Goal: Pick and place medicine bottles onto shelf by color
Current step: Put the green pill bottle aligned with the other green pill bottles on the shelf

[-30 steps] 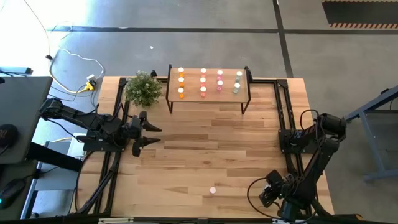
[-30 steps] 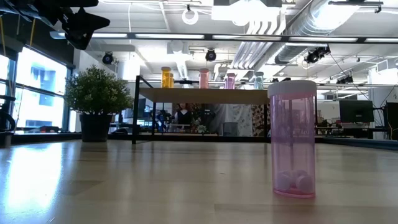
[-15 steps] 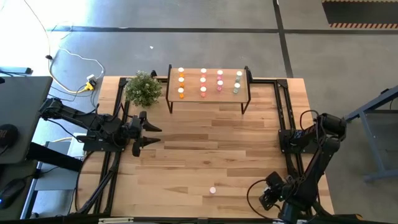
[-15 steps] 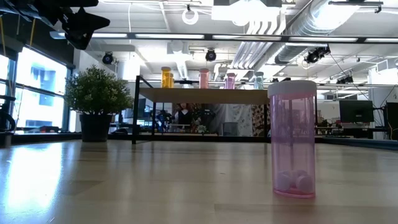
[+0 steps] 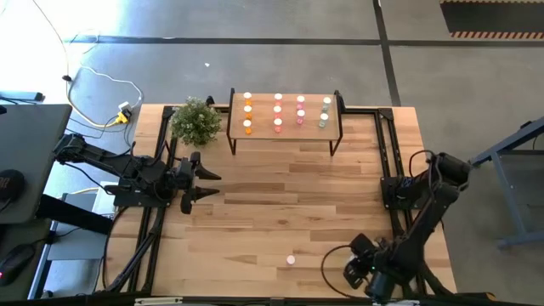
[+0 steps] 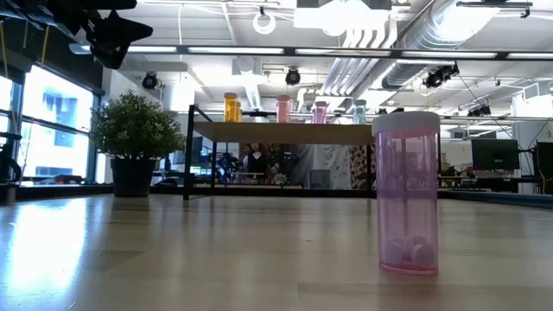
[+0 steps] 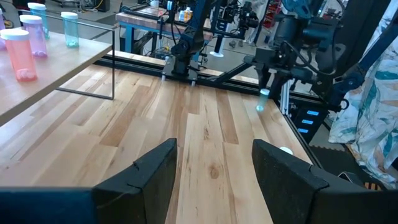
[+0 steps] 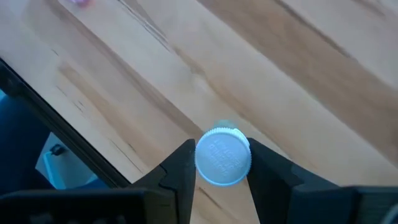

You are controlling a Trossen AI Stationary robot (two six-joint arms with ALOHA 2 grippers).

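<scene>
Bottles [image 5: 278, 114] stand in rows on shelf [image 5: 337, 127] at far end of table [image 5: 280, 212]. One pink bottle [image 6: 405, 193] stands alone near front edge. Your right gripper [image 8: 219, 167], low at front right corner, pinches pale green bottle [image 8: 222, 155] by its cap. Your left gripper [image 5: 204, 184] waits at left side near plant [image 5: 195, 121], fingers half open, holding nothing.

High view: overhead, looking straight down on the whole table [image 5: 280, 204]. Low view: at tabletop level, very near the pink bottle [image 6: 406, 194], facing the shelf [image 6: 281, 131], which the high view shares [image 5: 285, 115]. Left wrist view: looks across the table towards the right arm. Right wrist view: close, apparently angled down at the boards.
</scene>
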